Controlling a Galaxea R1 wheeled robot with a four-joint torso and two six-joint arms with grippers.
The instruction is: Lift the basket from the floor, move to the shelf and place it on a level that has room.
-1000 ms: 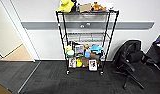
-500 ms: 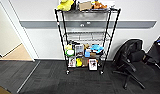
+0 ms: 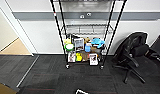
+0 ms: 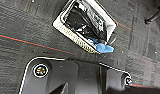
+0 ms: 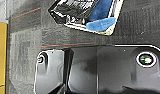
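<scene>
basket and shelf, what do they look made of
Basket: beige woven sides, likely wicker or straw, with a pale rim, possibly fabric; the weave shows as ribbing.
Shelf: thin black posts and wire-grid tiers, apparently painted or coated metal.

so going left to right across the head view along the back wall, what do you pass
tan wooden flooring through the doorway → tall black wire rack on casters, lower tiers crowded with colourful items → black swivel office chair

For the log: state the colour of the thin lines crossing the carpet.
Red lines on dark charcoal carpet, best in left wrist view.
</scene>
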